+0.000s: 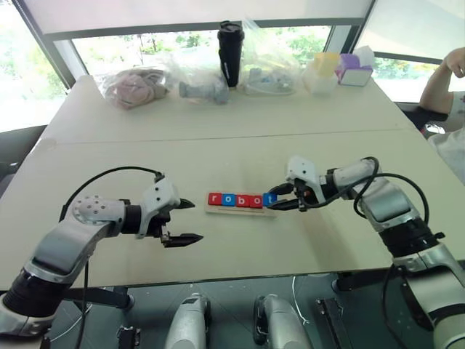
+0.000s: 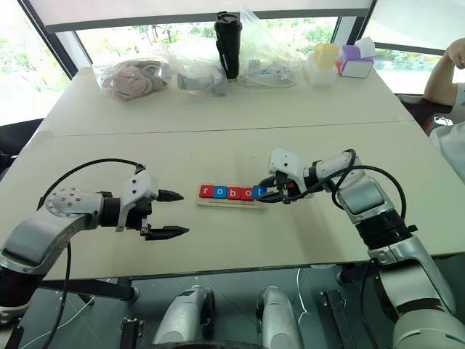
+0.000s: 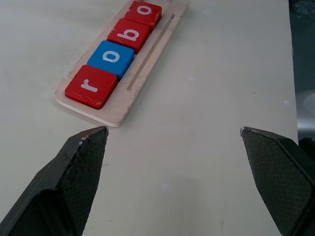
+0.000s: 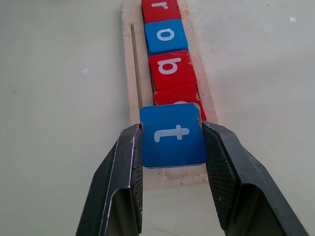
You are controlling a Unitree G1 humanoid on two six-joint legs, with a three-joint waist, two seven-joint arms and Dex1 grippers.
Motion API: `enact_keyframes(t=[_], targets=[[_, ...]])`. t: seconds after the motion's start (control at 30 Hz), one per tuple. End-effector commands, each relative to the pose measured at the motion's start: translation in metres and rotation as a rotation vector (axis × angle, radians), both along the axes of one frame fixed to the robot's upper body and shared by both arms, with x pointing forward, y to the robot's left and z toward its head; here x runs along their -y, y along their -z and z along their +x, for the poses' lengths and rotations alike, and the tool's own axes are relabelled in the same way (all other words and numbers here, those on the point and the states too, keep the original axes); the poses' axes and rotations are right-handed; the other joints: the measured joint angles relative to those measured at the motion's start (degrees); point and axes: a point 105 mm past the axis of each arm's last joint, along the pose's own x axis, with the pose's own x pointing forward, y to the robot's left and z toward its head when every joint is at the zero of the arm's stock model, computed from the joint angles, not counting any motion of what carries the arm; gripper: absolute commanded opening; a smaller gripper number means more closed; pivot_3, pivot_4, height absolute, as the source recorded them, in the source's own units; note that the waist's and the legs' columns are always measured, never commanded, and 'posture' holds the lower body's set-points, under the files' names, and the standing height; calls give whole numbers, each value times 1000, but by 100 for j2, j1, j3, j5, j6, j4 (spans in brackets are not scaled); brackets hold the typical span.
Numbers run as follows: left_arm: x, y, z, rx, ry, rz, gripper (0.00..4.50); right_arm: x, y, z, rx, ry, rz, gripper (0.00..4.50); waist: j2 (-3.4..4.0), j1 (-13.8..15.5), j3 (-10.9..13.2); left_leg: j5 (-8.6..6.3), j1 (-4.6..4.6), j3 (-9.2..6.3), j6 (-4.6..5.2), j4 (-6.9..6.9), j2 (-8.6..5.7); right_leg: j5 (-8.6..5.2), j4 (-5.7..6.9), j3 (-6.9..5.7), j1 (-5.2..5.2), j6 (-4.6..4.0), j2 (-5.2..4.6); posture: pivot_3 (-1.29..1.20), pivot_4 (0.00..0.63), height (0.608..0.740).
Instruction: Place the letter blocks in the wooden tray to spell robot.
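Wooden tray (image 1: 240, 210) sits mid-table (image 1: 218, 145), between the two arms. Four letter blocks are seated in it in a row: red r (image 3: 91, 86), blue o (image 3: 111, 57), red b (image 3: 129, 34), red o (image 3: 143, 12). The narrow groove in the tray runs alongside the row, on the robot's side. Right gripper (image 4: 172, 135) is clamped on the blue t block (image 4: 172, 133), one finger on each side edge, the letter face up. The t is at the right end of the tray, over the last slot, and its far edge overlaps the second red o (image 4: 178, 96); can't tell if it's touching the tray or just above it. From the head camera the right gripper comes in from the right, pointing left and slightly down along the tray's length. Left gripper (image 1: 185, 221) is off to the left of the tray, near it but not touching, fingers wide apart, nothing between them, aimed toward the r end. Far edge of the table: clear plastic bags (image 1: 138, 86), a black tumbler (image 1: 230, 52), yellow and purple containers (image 1: 341, 69). A person's arm (image 1: 445, 83) is at the far right edge.
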Motion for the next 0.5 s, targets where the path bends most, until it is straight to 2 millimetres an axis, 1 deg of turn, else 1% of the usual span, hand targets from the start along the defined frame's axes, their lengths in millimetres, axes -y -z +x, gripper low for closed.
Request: enact_keyframes(t=[0.03,0.2,0.33,0.47,0.5], targets=[[3,-8,-2,31,10,-14,4500,-4,-9,5,42,-19,5,1169,0,-4,0,0,0,0,0,0,0,0,0,0,0,0,0,0,150,740],[2,-8,-2,30,7,-15,4500,-3,-6,6,42,-22,-5,1169,0,-3,0,0,0,0,0,0,0,0,2,0,0,0,0,0,150,740],[2,-8,-2,29,6,-16,4500,1,-2,9,48,-17,-31,1169,0,-2,0,0,0,0,0,0,0,0,3,0,0,0,0,0,150,740],[3,-8,-2,30,6,-17,4500,1,-2,10,45,-14,-23,1169,0,-5,0,0,0,0,0,0,0,0,3,0,0,0,0,0,150,740],[3,-7,-2,30,7,-18,4500,1,-2,10,46,-13,-23,1669,0,-5,0,0,0,0,0,1,0,0,3,0,0,0,0,0,150,740]])
